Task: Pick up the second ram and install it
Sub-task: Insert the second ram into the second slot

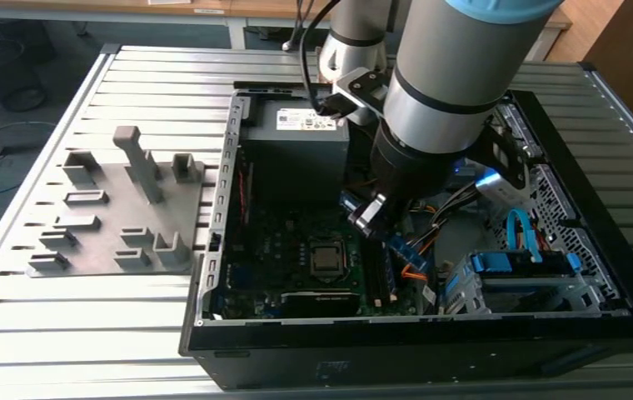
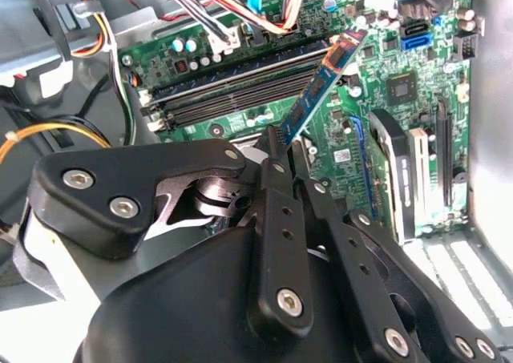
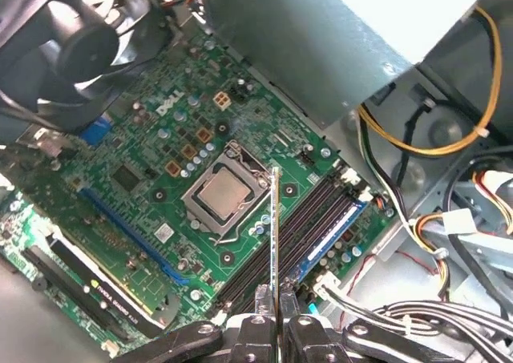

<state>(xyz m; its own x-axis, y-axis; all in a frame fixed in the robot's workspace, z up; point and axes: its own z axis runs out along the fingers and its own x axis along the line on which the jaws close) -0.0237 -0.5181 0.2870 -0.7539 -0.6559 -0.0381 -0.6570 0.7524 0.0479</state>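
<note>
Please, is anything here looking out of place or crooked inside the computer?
Nothing looks damaged or spilled. The memory stick, clamped in the gripper, hangs above the green board and crosses the memory slots at a slant instead of lying along them, so it is not seated.

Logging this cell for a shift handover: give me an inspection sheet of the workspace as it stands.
Surface: slotted metal table, carrying an open computer case.
Job's things: second ram held above the motherboard by the memory slots, not seated.
Clutter: grey fixture plate, on the exterior view's left of the case.
Grippers: gripper shut on the second ram.
Cables: coloured wire bundle near the slots.
Surroundings: wooden desk behind the table.
</note>
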